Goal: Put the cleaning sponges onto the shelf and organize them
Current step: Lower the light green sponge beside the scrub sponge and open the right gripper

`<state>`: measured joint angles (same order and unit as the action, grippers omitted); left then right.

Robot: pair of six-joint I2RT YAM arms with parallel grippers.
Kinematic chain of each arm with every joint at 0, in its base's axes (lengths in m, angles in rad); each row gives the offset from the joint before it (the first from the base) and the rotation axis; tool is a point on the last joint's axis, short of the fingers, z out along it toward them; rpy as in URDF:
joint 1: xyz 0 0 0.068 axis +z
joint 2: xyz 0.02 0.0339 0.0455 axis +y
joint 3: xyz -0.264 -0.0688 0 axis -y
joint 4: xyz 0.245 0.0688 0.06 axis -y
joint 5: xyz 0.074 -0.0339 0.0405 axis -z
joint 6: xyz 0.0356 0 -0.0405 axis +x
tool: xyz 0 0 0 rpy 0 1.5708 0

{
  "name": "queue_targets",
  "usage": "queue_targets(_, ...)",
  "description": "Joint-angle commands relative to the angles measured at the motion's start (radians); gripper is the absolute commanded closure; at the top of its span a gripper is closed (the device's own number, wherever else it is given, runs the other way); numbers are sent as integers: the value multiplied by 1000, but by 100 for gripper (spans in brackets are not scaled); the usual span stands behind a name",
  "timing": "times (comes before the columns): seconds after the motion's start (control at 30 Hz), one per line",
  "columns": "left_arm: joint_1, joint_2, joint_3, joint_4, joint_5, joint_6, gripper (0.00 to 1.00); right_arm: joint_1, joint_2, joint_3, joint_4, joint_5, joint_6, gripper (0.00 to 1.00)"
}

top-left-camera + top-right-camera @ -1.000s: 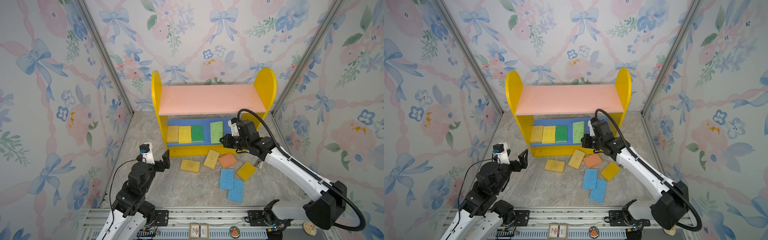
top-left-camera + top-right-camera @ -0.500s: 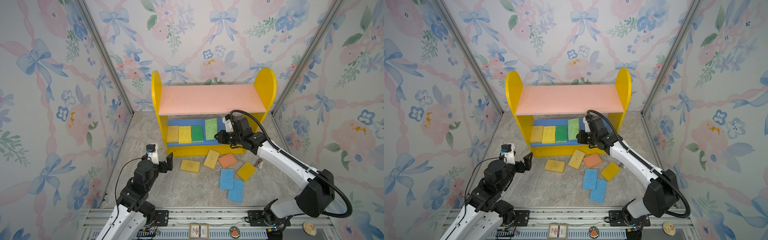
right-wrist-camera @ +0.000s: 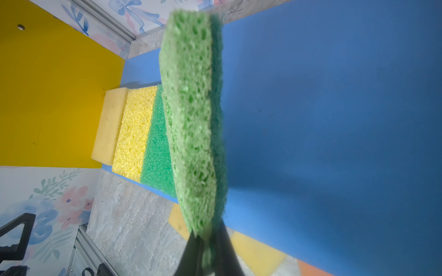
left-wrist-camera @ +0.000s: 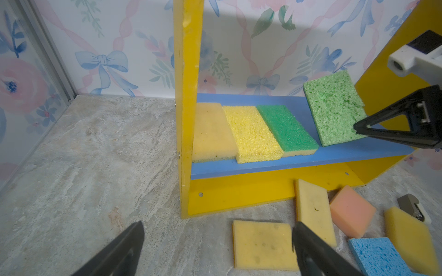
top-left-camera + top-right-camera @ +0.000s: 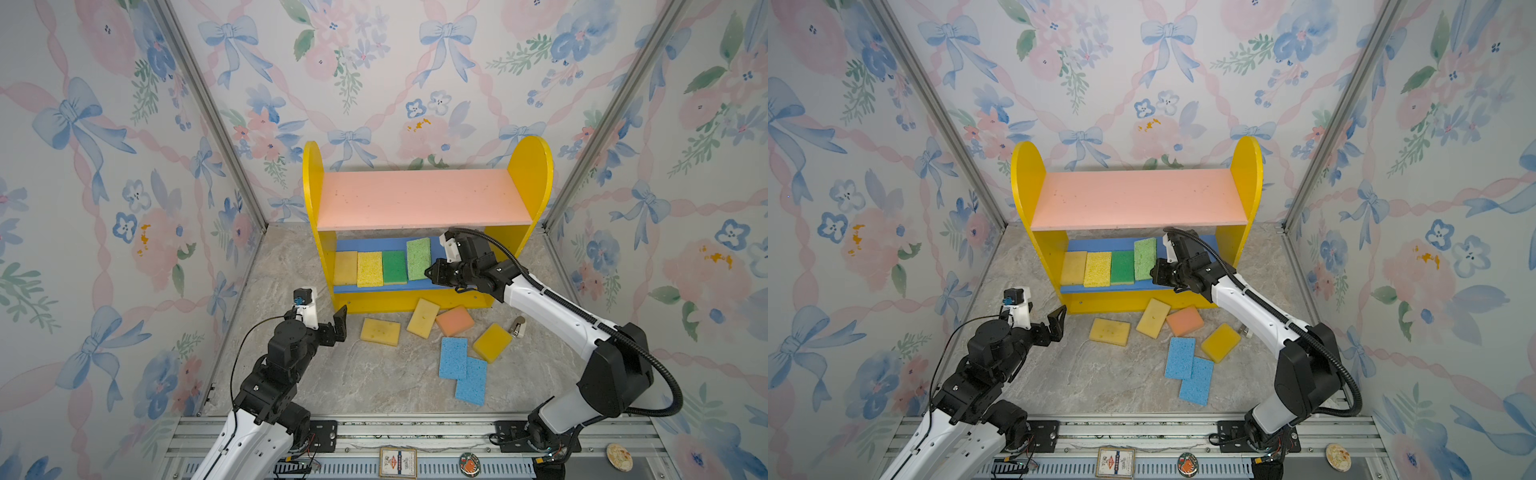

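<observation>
Since a moment ago the right gripper (image 5: pixel 431 272) has carried the light green sponge (image 5: pixel 418 258) leftward along the lower blue board (image 5: pixel 440 286) of the shelf (image 5: pixel 419 199). It now sits just beside the dark green sponge (image 5: pixel 394 267). The jaws are clamped tight on one short edge of the light green sponge, which hangs tilted over the board with its far end raised. I cannot tell whether it touches the board or its neighbour.

The left arm has barely moved. The left gripper (image 4: pixel 218 223) hovers with its jaws spread wide and nothing between them, well above the floor, near a yellow sponge (image 5: pixel 380 331) lying in front of the shelf.

Three sponges lie flat side by side at the left end of the blue board: a pale yellow one (image 5: pixel 345 268), a bright yellow one (image 5: pixel 370 269), then the dark green one.

On the floor, another yellow sponge (image 5: pixel 423 318) leans against the shelf's base strip. An orange sponge (image 5: pixel 454 321) is just beside it, and a third yellow sponge (image 5: pixel 492 342) lies nearby. Two blue sponges (image 5: pixel 453 358) (image 5: pixel 471 380) overlap at a corner.
</observation>
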<state>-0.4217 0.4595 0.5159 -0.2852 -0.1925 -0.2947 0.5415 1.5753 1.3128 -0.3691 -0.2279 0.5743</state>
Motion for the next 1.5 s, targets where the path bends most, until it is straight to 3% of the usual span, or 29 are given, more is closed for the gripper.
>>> queue_targets(0.0, 3, -3, -6, 21, 9, 12, 2, -18, 15, 31, 33, -20, 16, 88)
queue_targets(0.4, 3, 3, -6, 21, 11, 9, 2, -21, 25, 22, 13, -50, 19, 87)
queue_targets(0.7, 3, -1, -5, 22, 9, 9, 2, -21, 35, 21, -2, -57, 20, 78)
queue_targets(0.9, 4, -2, -6, 22, 9, 7, 2, -24, 34, 28, -23, -45, 9, 51)
queue_targets(1.07, 4, -1, -6, 22, 8, 8, 2, -29, 32, 43, -41, -27, -6, 35)
queue_targets(1.27, 3, -4, -5, 22, 8, 8, 2, -32, 45, 64, -63, -7, -27, 21)
queue_targets(1.47, 3, -4, -7, 22, 13, 7, 2, -32, 74, 74, -51, -32, -19, 12)
